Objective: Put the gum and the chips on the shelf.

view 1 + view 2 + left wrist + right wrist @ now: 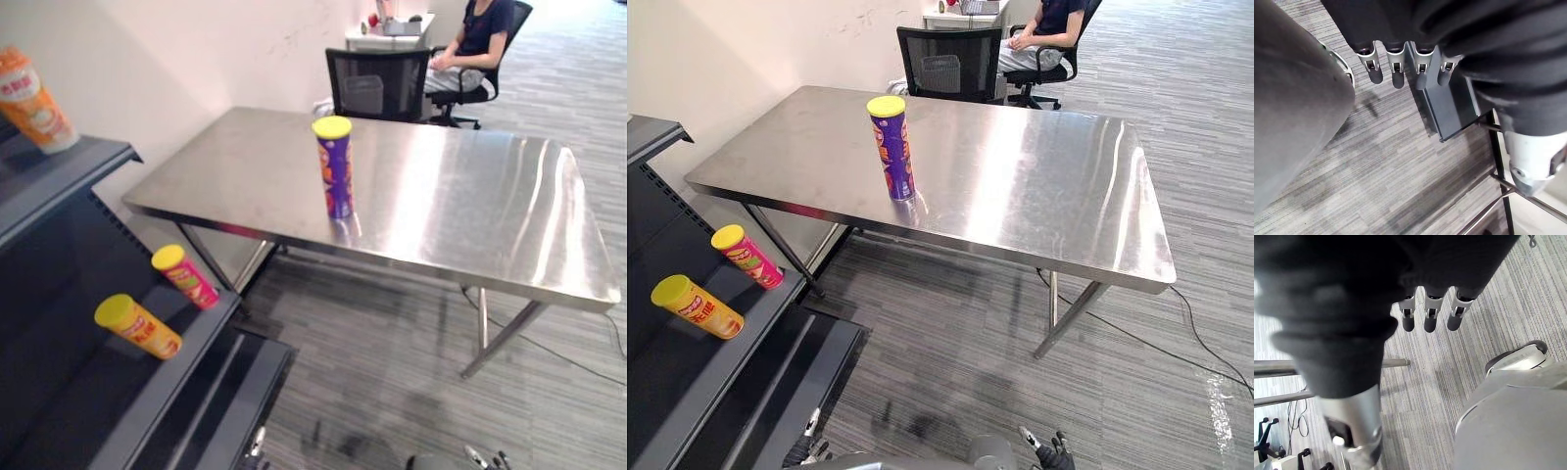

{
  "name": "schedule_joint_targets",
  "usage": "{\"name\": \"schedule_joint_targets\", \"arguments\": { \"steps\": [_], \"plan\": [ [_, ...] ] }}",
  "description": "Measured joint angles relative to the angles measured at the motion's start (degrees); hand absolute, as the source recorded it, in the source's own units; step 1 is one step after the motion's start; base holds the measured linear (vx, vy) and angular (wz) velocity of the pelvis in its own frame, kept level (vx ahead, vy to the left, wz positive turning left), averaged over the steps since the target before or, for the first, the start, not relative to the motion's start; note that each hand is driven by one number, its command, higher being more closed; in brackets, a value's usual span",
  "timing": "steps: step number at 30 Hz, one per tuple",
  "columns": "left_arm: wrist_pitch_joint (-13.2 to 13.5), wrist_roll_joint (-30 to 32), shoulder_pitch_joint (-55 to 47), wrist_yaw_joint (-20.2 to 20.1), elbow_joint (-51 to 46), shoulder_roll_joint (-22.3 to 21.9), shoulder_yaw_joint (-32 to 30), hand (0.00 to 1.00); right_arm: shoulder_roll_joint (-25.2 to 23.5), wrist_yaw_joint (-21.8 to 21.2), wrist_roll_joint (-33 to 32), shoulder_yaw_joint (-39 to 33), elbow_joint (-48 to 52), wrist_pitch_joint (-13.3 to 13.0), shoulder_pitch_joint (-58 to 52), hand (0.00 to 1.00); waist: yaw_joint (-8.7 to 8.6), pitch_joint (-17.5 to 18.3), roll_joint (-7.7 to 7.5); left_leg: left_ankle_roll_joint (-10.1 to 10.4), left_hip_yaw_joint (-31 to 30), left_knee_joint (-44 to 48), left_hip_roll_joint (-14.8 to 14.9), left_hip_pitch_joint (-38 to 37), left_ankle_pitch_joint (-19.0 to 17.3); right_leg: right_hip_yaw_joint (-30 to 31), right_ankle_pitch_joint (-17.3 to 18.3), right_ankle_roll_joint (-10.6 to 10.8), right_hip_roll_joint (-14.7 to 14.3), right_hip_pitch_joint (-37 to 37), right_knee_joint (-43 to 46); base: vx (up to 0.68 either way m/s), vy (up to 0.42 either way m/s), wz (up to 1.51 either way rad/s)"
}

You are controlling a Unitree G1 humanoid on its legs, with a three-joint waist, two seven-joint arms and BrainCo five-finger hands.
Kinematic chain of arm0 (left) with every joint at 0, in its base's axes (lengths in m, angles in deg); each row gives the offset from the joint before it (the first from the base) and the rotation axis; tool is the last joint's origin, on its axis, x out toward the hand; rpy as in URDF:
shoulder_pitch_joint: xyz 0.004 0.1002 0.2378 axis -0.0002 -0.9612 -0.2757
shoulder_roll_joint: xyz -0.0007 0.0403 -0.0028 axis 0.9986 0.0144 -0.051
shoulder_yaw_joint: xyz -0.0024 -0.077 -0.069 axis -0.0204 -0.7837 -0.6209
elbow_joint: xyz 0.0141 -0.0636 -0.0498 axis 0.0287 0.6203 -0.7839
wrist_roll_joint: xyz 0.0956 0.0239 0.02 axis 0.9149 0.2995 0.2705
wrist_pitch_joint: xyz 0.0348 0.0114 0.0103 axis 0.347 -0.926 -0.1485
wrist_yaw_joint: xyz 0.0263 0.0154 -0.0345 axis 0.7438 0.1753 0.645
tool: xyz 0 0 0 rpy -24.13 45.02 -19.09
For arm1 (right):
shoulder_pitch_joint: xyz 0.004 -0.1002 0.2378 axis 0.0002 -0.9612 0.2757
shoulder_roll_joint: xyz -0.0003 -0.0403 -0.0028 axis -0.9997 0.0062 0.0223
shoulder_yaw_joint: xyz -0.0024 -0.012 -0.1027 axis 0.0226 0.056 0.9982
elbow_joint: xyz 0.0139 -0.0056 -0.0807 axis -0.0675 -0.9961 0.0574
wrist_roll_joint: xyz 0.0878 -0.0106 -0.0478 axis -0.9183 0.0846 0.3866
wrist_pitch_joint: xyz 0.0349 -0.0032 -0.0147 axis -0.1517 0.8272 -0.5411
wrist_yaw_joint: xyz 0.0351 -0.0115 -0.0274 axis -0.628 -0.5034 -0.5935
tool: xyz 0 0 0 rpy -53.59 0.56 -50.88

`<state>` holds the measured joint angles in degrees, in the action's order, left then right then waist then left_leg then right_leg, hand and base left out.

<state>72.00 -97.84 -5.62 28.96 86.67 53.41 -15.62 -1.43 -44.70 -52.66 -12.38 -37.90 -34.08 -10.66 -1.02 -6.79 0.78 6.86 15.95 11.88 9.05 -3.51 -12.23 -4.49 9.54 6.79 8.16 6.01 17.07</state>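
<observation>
Hands: my left hand point(1397, 73), right hand point(1431, 319) released, empty.
Shelf point(69, 392): two standing, yellow can point(137, 326), red can point(184, 275), by edge.
Table point(470, 206): one purple can point(334, 166) upright, room around.

Steel table point(470, 215) on grey carpet point(392, 372); behind it a black chair point(377, 83) and a seated person point(480, 39)

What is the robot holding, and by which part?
Nothing. The left robot hand and right robot hand hang open; the purple chips can stands on the table.
</observation>
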Motion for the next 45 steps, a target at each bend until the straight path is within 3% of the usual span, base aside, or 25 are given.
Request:
{"name": "schedule_joint_targets", "arguments": {
  "steps": [8,15,19,24,29,32,35,38,40,45],
  "plan": [
    [0.54,2.22,0.08,3.1,1.55,0.6,0.17,0.0,-0.3,3.84,-0.12,-1.73,-4.0,-0.66,0.6,0.0,0.03,1.22,-0.65,-0.93,2.07,-2.75,-1.07,-1.72,0.6,0.48,-7.77,0.85,-0.41,-5.37,-12.95,0.0,0.071,-0.13],
    [0.86,4.88,-0.56,4.21,1.02,0.69,-2.0,0.0,-0.19,9.04,-11.39,-11.9,-0.55,-1.88,0.96,0.0,0.88,1.74,-1.18,-1.23,3.23,-4.11,-0.72,-1.78,1.26,-0.62,-9.3,0.15,-0.58,-6.15,-17.35,-0.03,-0.004,-0.1],
    [0.98,6.63,-2.99,4.17,-1.14,0.49,-4.54,0.0,3.27,14.65,-17.82,-20.61,14.11,-3.91,1.84,0.0,1.14,2.32,-1.38,-0.73,4.17,-5.06,0.09,-2.7,1.35,-2.69,-10.0,-0.56,-0.65,-6.32,-18.11,0.05,-0.008,-0.13],
    [1.45,6.62,-4.71,4.23,-3.85,0.33,-4.34,0.0,8.54,20.88,-17.19,-23.46,36.33,-7.19,4.43,0.0,1.14,3.08,-1.57,-0.45,4.18,-5.8,0.86,-2.91,1.37,-3.51,-11.0,0.15,-1.56,-6.74,-18.96,0.08,-0.023,0.0],
    [1.33,6.91,-5.02,4.29,-7.56,0.31,-2.09,0.0,8.7,23.79,-5.01,-17.97,61.2,-7.25,6.1,0.0,1.24,3.57,-3.47,-0.45,3.91,-5.76,0.89,-2.5,1.37,-4.02,-11.03,0.19,-1.7,-6.71,-19.56,0.02,-0.005,0.01],
    [1.33,8.21,-5.04,4.36,-7.71,0.36,-2.05,0.0,8.65,23.76,1.77,-15.61,67.71,-6.49,6.25,0.0,1.19,4.07,-4.16,-0.46,3.77,-5.74,0.48,-2.06,1.36,-4.02,-11.36,0.34,-1.59,-6.64,-20.28,0.0,0.0,0.0],
    [1.34,8.59,-5.12,4.67,-7.5,0.76,-2.05,0.0,9.33,21.15,5.12,-11.68,71.11,-5.07,8.69,0.0,0.92,4.35,-4.48,-0.51,2.94,-5.71,-0.49,-1.54,1.37,-3.83,-12.26,0.53,-1.34,-6.53,-21.32,-0.01,0.004,-0.01],
    [1.34,8.9,-5.12,4.99,-7.15,0.98,-1.93,0.0,12.86,15.05,4.96,-7.08,70.92,-2.41,9.78,0.0,0.86,4.42,-4.38,-0.71,-0.06,-5.7,-1.48,-1.21,1.25,-4.24,-12.98,0.9,-0.66,-7.15,-22.51,-0.02,0.024,0.1],
    [1.38,10.61,-5.08,5.43,-7.05,1.87,-1.04,0.0,15.79,8.2,4.44,-2.99,69.5,-0.31,11.54,0.0,0.98,4.46,-4.37,-0.9,-1.6,-5.49,-2.06,-0.1,1.16,-5.01,-13.52,1.02,-0.21,-6.93,-23.06,-0.04,0.026,0.18],
    [1.34,11.06,-6.03,5.81,-6.7,3.33,0.09,0.0,20.31,-1.26,3.95,3.66,60.61,3.58,17.99,0.0,1.96,4.43,-4.34,-1.09,-4.9,-5.2,-2.84,0.6,1.27,-6.88,-13.6,1.14,0.39,-7.53,-23.06,-0.03,0.01,0.21]
  ]
}}
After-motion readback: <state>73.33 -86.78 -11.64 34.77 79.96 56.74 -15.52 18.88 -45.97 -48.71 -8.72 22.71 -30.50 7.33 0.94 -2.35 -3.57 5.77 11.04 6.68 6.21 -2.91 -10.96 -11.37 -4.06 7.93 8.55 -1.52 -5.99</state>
